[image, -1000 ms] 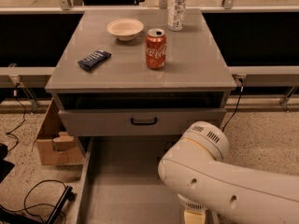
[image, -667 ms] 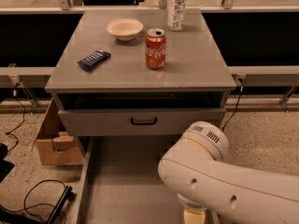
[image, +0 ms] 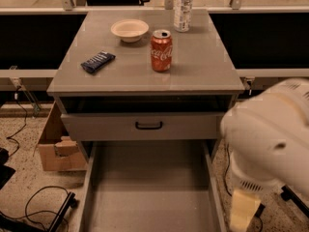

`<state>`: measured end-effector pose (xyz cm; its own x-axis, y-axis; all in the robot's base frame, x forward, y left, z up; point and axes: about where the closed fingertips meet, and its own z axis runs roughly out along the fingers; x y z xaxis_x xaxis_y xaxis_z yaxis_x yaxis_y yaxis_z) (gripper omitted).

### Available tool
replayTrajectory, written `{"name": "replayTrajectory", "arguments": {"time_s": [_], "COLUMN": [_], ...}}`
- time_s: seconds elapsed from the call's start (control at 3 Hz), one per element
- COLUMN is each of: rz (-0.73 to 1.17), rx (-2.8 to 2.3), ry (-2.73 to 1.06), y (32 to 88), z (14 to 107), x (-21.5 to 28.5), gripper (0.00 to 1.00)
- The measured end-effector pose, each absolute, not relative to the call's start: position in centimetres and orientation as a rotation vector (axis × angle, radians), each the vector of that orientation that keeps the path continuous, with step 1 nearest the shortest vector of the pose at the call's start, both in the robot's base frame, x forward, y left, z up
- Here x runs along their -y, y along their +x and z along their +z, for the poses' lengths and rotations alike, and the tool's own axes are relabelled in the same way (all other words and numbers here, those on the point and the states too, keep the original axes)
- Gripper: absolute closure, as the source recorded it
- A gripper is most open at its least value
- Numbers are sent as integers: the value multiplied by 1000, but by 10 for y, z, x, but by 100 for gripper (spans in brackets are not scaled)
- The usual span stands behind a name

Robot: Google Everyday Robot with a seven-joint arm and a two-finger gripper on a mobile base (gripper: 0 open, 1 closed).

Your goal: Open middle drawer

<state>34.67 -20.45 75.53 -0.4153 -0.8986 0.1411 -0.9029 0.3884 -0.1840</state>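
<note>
Centrally, the single camera view shows one grey cabinet (image: 145,83) with two drawers visible. The upper drawer (image: 120,127) has the taller front and one black bar handle (image: 148,125) at its centre; it stands slightly out, with a dark gap between its front and the cabinet top. Directly below it, the middle drawer (image: 149,187) is pulled far out toward the camera. Its plain grey inside is exposed, its two side walls run down to the lower edge of the view, and its front lies outside the view. Four items stand on the cabinet top: one pale bowl (image: 129,30) at rear left, one clear bottle (image: 183,8) at rear right, one red soda can (image: 161,50) upright near the middle, and one dark blue packet (image: 98,62) lying flat at the left. All four are apart from one another. One cardboard box (image: 57,146) sits on the floor left of the cabinet, and black cables (image: 34,207) lie in front of it. The white robot arm (image: 270,134) fills the right side, beside the open middle drawer. The gripper (image: 243,211) is at the arm's lower end, at bottom right, just outside the drawer's right wall and holding nothing visible; whether it is released or clenched cannot be told.
</note>
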Motion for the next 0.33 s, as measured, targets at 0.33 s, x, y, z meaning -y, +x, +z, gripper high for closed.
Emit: {"name": "replayTrajectory", "arguments": {"time_s": [0.33], "rz": [395], "rx": [2744], "ry": [1425], "y": [356], "z": [816], "x": [261], "gripper": [0]}}
